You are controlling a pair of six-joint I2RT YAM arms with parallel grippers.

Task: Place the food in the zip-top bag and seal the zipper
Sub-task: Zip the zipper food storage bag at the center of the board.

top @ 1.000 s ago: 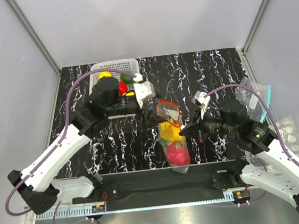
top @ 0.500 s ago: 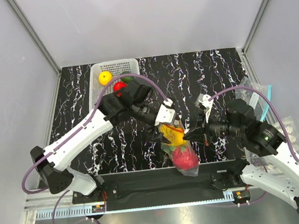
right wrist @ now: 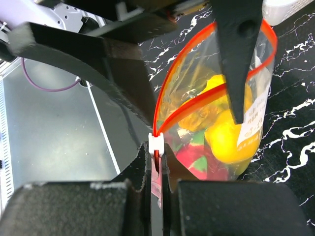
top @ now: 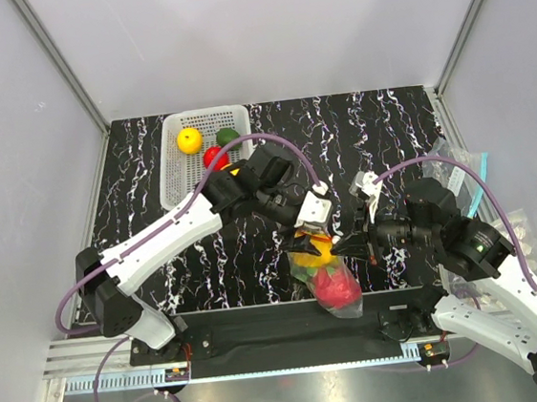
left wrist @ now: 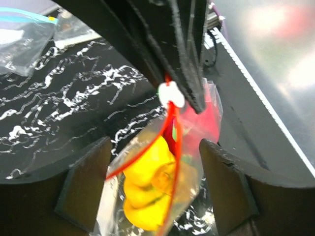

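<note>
The zip-top bag (top: 326, 274) hangs clear and floppy near the table's front edge. Inside it are yellow fruits (right wrist: 230, 137) and the pink-red dragon fruit (right wrist: 191, 158). Its red-orange zipper (right wrist: 197, 105) gapes in a loop, with the white slider (right wrist: 156, 142) at the near end. My right gripper (right wrist: 156, 153) is shut on the zipper strip just behind that slider. My left gripper (left wrist: 155, 162) is open, one finger on each side of the bag's mouth, with the yellow fruits (left wrist: 145, 184) between them. From above, the left gripper (top: 308, 233) meets the right gripper (top: 338, 244) over the bag.
A white mesh basket (top: 173, 173) at the back left holds a yellow fruit (top: 188, 139), a green one (top: 228, 136) and a red one (top: 214, 156). A teal-edged clear bag (top: 460, 177) and a bubbled sheet (top: 518, 237) lie at the right edge.
My left arm has moved down and a little toward the front right at the bag's mouth, and its jaws have narrowed a little. The bag has shifted slightly toward the front right in the right gripper.
</note>
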